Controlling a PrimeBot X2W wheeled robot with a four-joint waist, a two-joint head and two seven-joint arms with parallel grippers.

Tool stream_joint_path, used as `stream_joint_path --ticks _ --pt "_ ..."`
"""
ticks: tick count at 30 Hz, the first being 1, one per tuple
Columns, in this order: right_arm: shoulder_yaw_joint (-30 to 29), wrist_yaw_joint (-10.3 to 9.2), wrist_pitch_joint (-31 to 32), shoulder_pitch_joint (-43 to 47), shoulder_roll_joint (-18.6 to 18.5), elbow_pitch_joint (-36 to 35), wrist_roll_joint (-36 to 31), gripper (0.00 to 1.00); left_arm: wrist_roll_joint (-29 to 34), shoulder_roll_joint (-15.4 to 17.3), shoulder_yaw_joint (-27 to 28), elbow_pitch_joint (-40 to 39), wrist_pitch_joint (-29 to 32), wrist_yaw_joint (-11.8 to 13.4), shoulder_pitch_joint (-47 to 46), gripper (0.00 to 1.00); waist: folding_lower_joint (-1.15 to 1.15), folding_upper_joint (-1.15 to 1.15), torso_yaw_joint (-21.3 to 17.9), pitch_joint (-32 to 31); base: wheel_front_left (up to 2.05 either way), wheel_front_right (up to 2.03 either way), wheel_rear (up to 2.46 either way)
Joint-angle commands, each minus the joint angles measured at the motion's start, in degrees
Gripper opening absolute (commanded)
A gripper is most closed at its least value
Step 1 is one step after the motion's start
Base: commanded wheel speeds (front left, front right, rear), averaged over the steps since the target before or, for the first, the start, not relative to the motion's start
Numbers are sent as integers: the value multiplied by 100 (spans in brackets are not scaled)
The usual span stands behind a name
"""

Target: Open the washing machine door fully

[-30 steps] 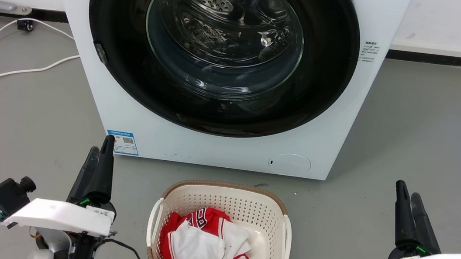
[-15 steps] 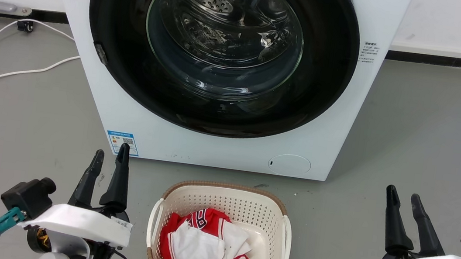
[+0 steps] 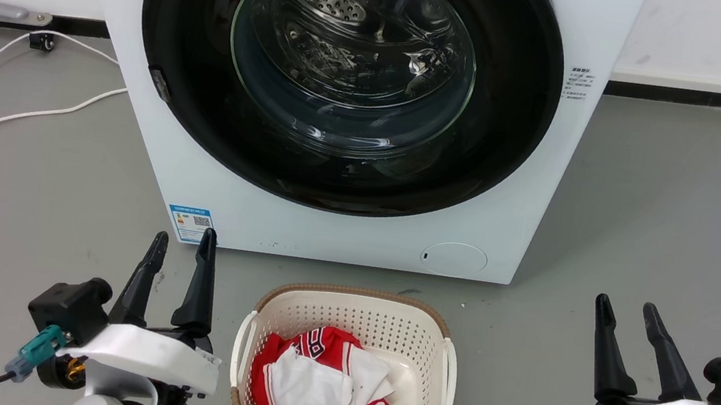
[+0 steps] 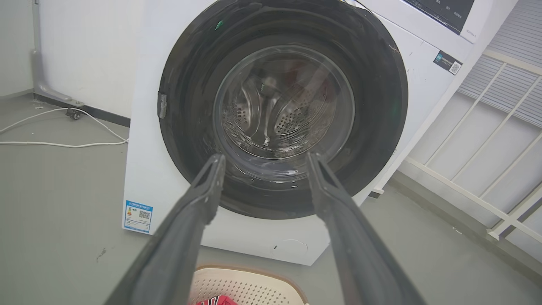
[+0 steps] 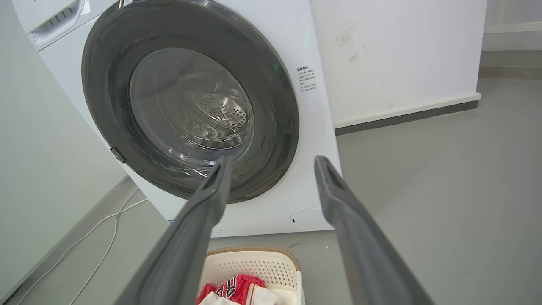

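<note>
Blue QR sticker (image 3: 191,224) and small print (image 3: 579,83) on the machine (image 3: 343,235) are unreadable.

The head view's top edge cuts off the upper rim of the washing machine door (image 3: 515,111), and its bottom edge cuts off the near rim of the laundry basket (image 3: 349,293). Print on the blue sticker (image 3: 190,223) and the side label (image 3: 579,83) is too small to read.

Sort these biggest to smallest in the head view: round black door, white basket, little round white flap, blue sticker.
1. Glossy round black washing machine door
2. Cream perforated plastic basket (nearer the camera)
3. Small round white flap
4. Blue-and-white sticker, only slightly smaller
</note>
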Motion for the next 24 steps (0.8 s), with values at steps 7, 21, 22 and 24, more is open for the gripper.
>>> stream_joint_path --ticks 7,21,22,24 --pt "8 0 22 47 13 -127 -593 100 543 103 -162 -65 -152 115 -21 100 0 0 15 -8 0 0 0" --pt "11 0 28 73 23 -170 -1266 100 1197 154 -295 -68 -312 282 43 100 0 0 39 -15 0 0 0" --pt "12 0 20 72 24 -176 -1314 100 1238 152 -297 -72 -327 298 51 100 0 0 42 -15 0 0 0" --pt "9 0 4 74 26 -185 -1408 100 1311 142 -293 -88 -354 319 60 100 0 0 46 -13 0 0 0"
